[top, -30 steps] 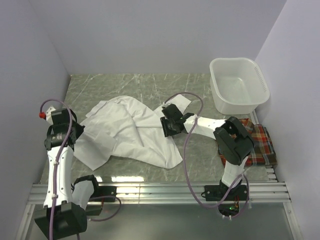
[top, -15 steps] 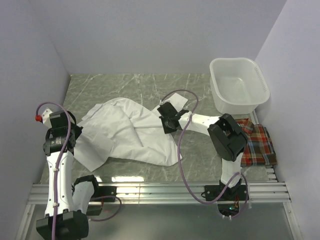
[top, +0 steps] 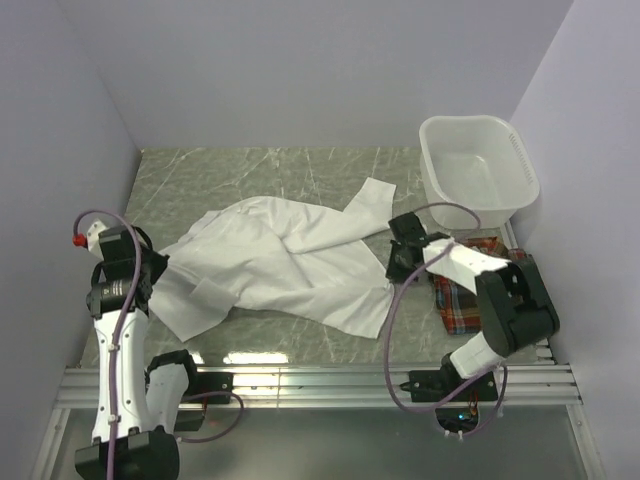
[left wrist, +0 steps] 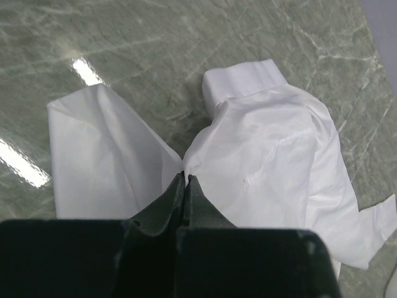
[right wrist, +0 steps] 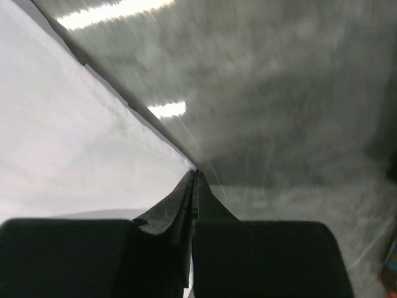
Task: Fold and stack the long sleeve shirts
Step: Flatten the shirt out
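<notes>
The grey-green marbled bench [top: 300, 170] carries everything, and the white plastic basin [top: 475, 178] stands at its far right corner, open side up. The white shirt [top: 280, 265], the largest cloth here, lies unfolded and rumpled to the left of the basin and nearer the arm bases. One sleeve stretches toward the basin, and its cuff [top: 372, 192] ends near the basin's left wall without touching it. The left arm [top: 115, 330] rises well apart from the basin, beyond the end of the white shirt farthest from it. The right arm [top: 500, 300] bends low on the basin's near side. The plaid shirt [top: 456, 305], red, orange and dark, lies flat just beside the basin's near wall and is partly covered by that arm; whether it touches the basin cannot be told. The right tool [right wrist: 194, 177] sits on the near-left side of the basin, between the two shirts. It is clenched tight on the white shirt's edge, which runs taut into its tips, though its wrist view is blurred. The left tool [left wrist: 185, 180], the one farther from the basin, is likewise clenched on the white shirt, pinching a gathered fold at the hem where the cloth puckers to either side of its tips.
</notes>
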{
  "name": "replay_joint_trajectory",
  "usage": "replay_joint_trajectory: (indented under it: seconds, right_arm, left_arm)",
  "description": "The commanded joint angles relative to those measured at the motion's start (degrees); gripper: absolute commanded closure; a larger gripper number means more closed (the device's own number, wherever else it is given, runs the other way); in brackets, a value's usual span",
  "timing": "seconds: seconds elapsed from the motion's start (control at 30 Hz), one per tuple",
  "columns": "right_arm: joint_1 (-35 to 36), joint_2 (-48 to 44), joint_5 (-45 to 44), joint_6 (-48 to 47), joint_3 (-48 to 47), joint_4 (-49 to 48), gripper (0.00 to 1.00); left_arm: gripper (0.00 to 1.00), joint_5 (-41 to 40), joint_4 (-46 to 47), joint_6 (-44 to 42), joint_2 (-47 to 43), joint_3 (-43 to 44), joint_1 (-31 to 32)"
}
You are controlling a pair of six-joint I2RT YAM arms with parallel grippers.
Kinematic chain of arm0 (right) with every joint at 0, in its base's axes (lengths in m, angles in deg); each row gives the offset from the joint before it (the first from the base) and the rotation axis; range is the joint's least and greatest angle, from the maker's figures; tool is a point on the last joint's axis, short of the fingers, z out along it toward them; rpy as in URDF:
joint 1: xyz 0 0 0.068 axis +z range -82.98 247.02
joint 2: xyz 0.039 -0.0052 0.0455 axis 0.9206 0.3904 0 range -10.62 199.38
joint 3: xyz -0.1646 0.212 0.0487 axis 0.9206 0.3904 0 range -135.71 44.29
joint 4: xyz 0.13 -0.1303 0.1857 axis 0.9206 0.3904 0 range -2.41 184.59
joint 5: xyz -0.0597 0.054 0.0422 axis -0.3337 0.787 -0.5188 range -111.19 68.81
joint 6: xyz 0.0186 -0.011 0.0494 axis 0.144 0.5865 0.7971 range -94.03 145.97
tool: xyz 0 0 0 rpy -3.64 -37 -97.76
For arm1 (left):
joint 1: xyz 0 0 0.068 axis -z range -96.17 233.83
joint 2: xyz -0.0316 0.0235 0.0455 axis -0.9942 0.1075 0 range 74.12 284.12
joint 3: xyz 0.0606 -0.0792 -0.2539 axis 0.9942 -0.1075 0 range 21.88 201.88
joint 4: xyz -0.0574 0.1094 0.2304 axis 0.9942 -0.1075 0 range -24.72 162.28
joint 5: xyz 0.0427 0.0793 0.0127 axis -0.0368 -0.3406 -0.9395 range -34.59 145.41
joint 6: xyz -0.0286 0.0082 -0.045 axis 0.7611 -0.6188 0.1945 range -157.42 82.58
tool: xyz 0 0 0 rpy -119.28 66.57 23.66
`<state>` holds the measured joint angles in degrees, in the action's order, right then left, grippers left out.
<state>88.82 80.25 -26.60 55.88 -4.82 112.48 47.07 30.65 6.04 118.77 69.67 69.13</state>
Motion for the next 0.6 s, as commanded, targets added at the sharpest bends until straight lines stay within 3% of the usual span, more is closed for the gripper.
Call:
replay_joint_trajectory:
  seconds: [0.0, 0.23, 0.27, 0.3, 0.37, 0.4, 0.47, 0.57]
  right_arm:
    - [-2.5, -6.5, 8.2, 7.4, 5.5, -1.7, 1.00]
    - [-3.1, -16.8, 3.7, 11.3, 10.3, -1.2, 1.00]
    - [-2.7, -17.5, 3.7, 10.1, 10.3, -1.4, 0.95]
    - [-2.4, -17.8, 3.1, 7.2, 9.6, -1.2, 0.83]
    - [-0.2, -18.4, 1.5, 3.9, 8.2, -1.2, 0.70]
    - [0.6, -18.5, 1.2, 1.1, 7.5, -1.0, 0.58]
    - [2.4, -19.1, 1.3, -1.6, 5.7, -1.9, 0.46]
    - [5.5, -18.9, 0.4, -6.0, 3.1, -4.0, 0.39]
  left_arm:
    - [0.99, 2.9, -1.6, 2.6, -2.7, -2.6, -0.2]
    - [0.97, -4.3, -8.3, 5.2, -8.0, -4.1, -0.2]
    - [0.93, -4.6, -8.3, 4.8, -8.3, -3.5, 0.0]
    - [0.78, -3.8, -7.9, 3.9, -8.1, -2.9, 0.3]
    - [0.45, -1.6, -5.1, 0.4, -7.0, -1.1, 0.8]
    - [0.25, -0.5, -3.7, -0.8, -6.5, -0.5, 1.0]
    - [0.10, 5.0, 0.6, -4.6, -4.0, 1.0, 1.4]
    - [0.09, 12.4, 6.4, -8.2, 0.9, 3.0, 2.4]
